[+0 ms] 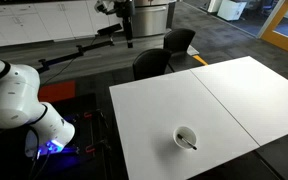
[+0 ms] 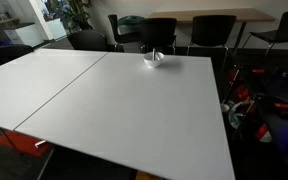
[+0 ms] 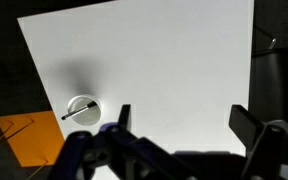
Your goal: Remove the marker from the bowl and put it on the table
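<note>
Marker leaning inside bowl, lower left of wrist view, dark end poking past rim toward left edge of frame. Same bowl sitting near bottom edge of frame in an exterior view, and bowl near top centre in an exterior view, resting alone on white surface. Jaws standing wide apart along bottom of wrist view, gripping nothing, hanging high above surface and well to right of bowl. Judged hazards in approaching: descending off-centre and striking rim, tipping or shoving so light a bowl; closing on rim together with marker and lifting both; pinching thin marker near one end and losing it through pivoting or slipping; flicking marker out uncontrolled and sending it rolling toward edge of surface. Likely causes: long travel remaining, small target, slanted pose of marker calling for matching wrist rotation, and thin grip width leaving little margin.
</note>
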`<state>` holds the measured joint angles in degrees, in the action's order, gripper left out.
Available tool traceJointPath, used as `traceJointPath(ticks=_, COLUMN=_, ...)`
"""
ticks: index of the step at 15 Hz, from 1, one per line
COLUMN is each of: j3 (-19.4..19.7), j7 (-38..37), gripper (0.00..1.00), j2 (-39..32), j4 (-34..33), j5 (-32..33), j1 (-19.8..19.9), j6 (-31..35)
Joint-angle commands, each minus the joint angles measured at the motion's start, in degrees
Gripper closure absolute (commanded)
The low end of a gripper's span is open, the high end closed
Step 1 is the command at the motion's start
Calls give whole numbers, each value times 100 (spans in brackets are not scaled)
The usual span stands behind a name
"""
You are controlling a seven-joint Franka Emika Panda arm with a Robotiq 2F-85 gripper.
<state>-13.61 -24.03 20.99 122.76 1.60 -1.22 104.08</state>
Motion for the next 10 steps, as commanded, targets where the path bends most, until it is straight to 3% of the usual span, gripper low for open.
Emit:
traceJointPath(ticks=1, j3=84, j7=-28, gripper=0, j2=-13, j4=-11, j5=34, j1=-100, j6=-12)
traceJointPath(ticks=6, j3=84, j7=-28, gripper=0, j2=-13, j4=-11, j5=34, j1=-100, j6=-11)
traceJointPath(ticks=10, j3=182, j7=-461, gripper=0, j2=27, j4=-38, j5=25, j1=57, j6=259)
